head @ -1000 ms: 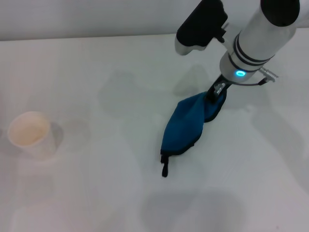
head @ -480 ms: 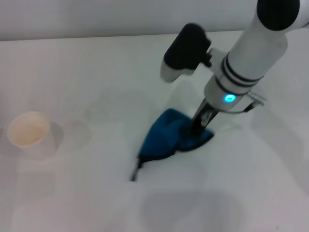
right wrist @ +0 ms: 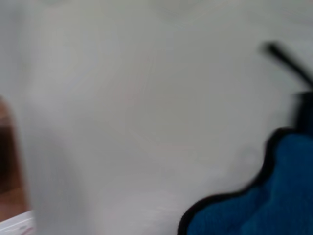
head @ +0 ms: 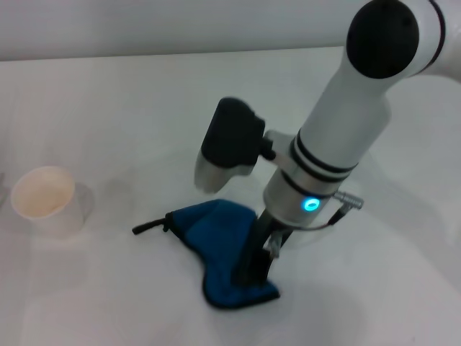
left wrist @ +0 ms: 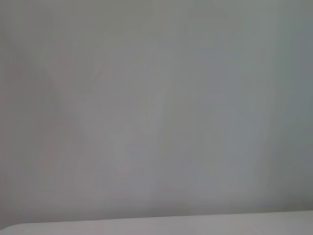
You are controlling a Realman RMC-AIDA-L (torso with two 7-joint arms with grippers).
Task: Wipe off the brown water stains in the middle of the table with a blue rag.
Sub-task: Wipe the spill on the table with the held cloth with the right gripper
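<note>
- My right gripper (head: pixel 256 274) is down on the tabletop (head: pixel 108 86) at about 6 o'clock of the head view, fingers clamped on the near end of the rag (head: pixel 216 245) and pressing it flat.
- The rag trails away from the fingers toward 10 o'clock; its long axis runs from the pinched corner near 5 o'clock up to the black loop tab (head: pixel 148 227) at the far-left tip (the tab lies flat on the tabletop, apart from everything else).
- The right wrist view shows the rag's (right wrist: pixel 254 200) blue cloth with its black trim and the tab against bare white surface, with a blurred brown patch at the view's left edge.
- I can't make out the stain with any confidence: there is only a faint greyish patch on the tabletop at about 9 o'clock, between the rag and the cup (head: pixel 45 200), and it may just be shadow. No clear brown blotch shows in the head view.
- So the relation I'd steer by: the cloth lies to the left of the fingers, and any residue would be farther that way, so I judge the next stroke should push leftward, cloth leading.
- Risk as I see it: the cup stands well to the left, and a long stroke could reach it.
- The left arm is out of sight in the head view; its wrist camera shows only a blank pale surface, so it looks parked.
</note>
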